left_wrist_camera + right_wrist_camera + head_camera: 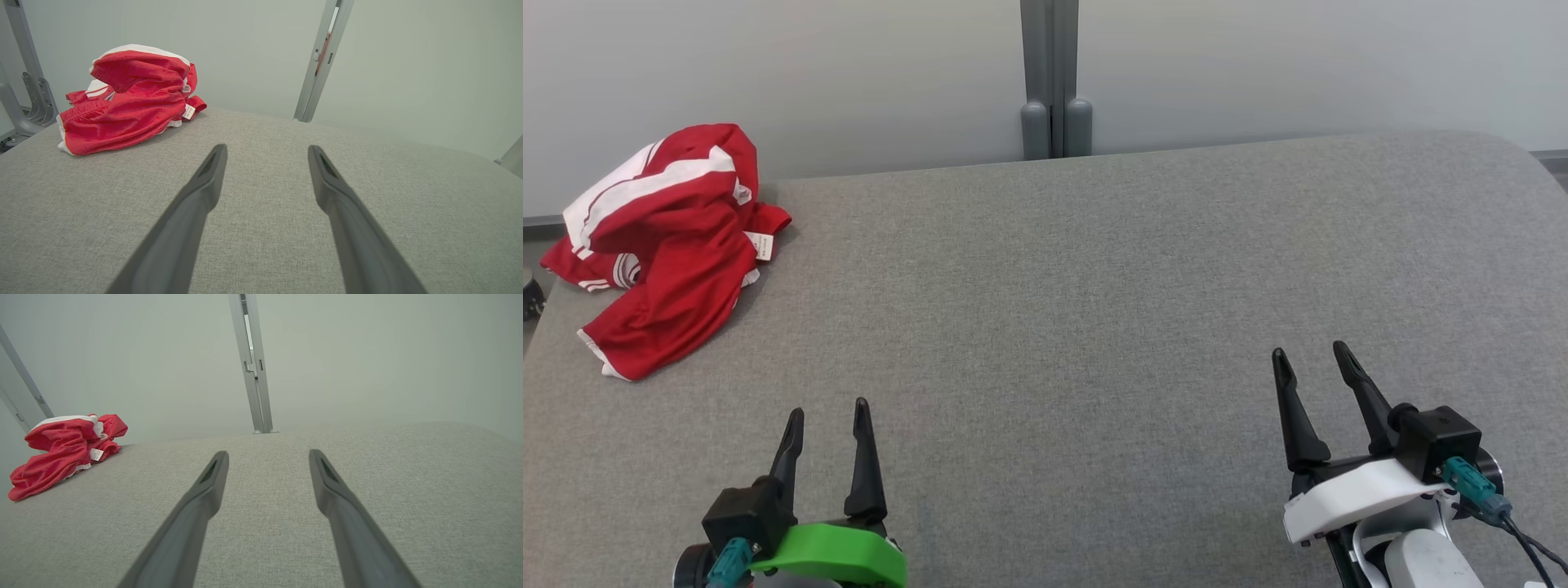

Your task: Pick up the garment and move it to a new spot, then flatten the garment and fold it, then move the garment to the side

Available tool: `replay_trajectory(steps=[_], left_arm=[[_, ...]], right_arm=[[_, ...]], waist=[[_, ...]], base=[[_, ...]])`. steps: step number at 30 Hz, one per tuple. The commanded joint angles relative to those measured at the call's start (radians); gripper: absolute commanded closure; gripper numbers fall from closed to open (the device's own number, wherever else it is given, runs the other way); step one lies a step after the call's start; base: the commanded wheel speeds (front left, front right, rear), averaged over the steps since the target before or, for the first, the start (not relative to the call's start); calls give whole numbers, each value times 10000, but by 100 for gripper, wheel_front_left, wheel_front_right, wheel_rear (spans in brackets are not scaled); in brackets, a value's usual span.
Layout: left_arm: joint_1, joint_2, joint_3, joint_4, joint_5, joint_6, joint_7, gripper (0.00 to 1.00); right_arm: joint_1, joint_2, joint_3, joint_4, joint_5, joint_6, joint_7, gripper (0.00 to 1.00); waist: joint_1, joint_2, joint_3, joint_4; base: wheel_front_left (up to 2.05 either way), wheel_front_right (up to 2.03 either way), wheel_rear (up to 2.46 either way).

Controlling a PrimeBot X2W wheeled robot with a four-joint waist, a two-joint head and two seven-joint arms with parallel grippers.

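A crumpled red garment (666,245) with white stripes lies bunched at the far left corner of the grey fabric table (1094,310). It also shows in the left wrist view as the garment (126,106), up and left of the fingers, and far left in the right wrist view as the garment (61,451). My left gripper (827,412) stands open at the near left, well short of the garment and holding nothing. At the near right my right gripper (1311,355) is open too, with nothing between its fingers.
A pale wall runs behind the table, with a grey upright post (1054,82) at its far middle edge. More grey frame bars (24,81) stand beyond the table's left corner. The table's far right corner (1503,155) is rounded.
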Motion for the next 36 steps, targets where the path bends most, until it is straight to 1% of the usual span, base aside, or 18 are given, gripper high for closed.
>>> replay_trajectory(steps=[1, 14, 23, 36], left_arm=[[86, 73, -12, 7, 210, 58, -81, 0], [241, 81, -128, 184, 700, 80, -319, 0], [193, 79, -35, 313, 398, 19, -287, 0], [153, 79, -23, 401, 344, 29, -287, 0]], right_arm=[[-9, -43, 21, -11, -216, 0, -100, 0], [104, -49, 86, -24, -1090, 1, -324, 0], [59, -48, 25, 145, -820, 1, -310, 0], [2, -48, 34, 212, -766, 1, -305, 0]], waist=[[0, 0, -11, 2], [0, 0, -85, 17], [0, 0, -95, 19], [0, 0, -85, 15]], base=[[0, 0, 0], [0, 0, 0], [0, 0, 0], [0, 0, 0]])
